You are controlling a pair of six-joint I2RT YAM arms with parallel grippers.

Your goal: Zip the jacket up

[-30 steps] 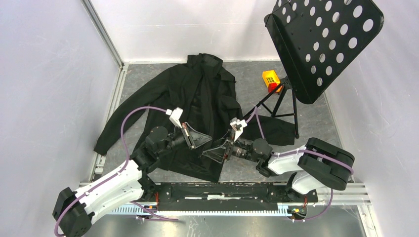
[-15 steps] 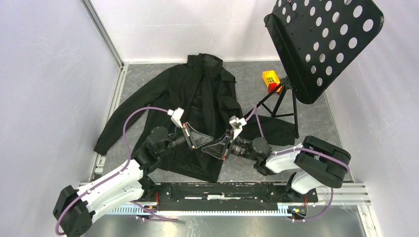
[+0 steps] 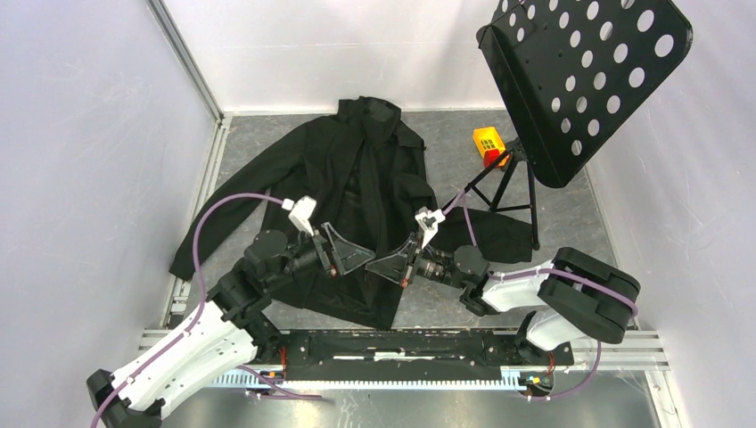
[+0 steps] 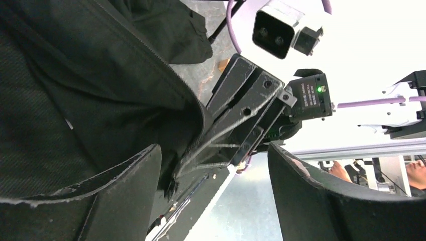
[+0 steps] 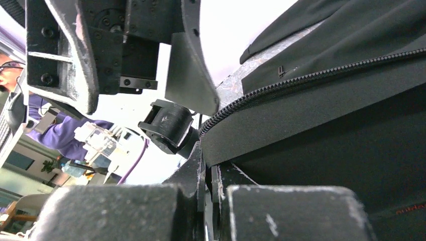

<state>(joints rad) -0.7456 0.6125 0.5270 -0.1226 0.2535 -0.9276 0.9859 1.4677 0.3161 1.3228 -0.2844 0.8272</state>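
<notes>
The black jacket [image 3: 357, 178] lies spread on the grey table with its front open and its collar at the far side. Near its lower hem my right gripper [image 3: 379, 267] is shut on the jacket's front edge. In the right wrist view the zipper teeth [image 5: 301, 80] run down into the closed jaws of the right gripper [image 5: 208, 170]. Just left of it my left gripper [image 3: 357, 254] stands open. Its fingers [image 4: 125, 191] are wide apart with nothing between them. The left wrist view shows the right gripper [image 4: 241, 120] clamped on the jacket's edge [image 4: 166, 75].
A black perforated music stand [image 3: 579, 80] on a tripod [image 3: 504, 183] stands at the back right, over the jacket's right sleeve. A yellow and red block [image 3: 488, 143] sits beside it. White walls enclose the table, and the mounting rail [image 3: 401, 343] runs along the near edge.
My left gripper has opened and drawn back a little to the left, still near the jacket's edge. My right gripper has closed on that edge.
</notes>
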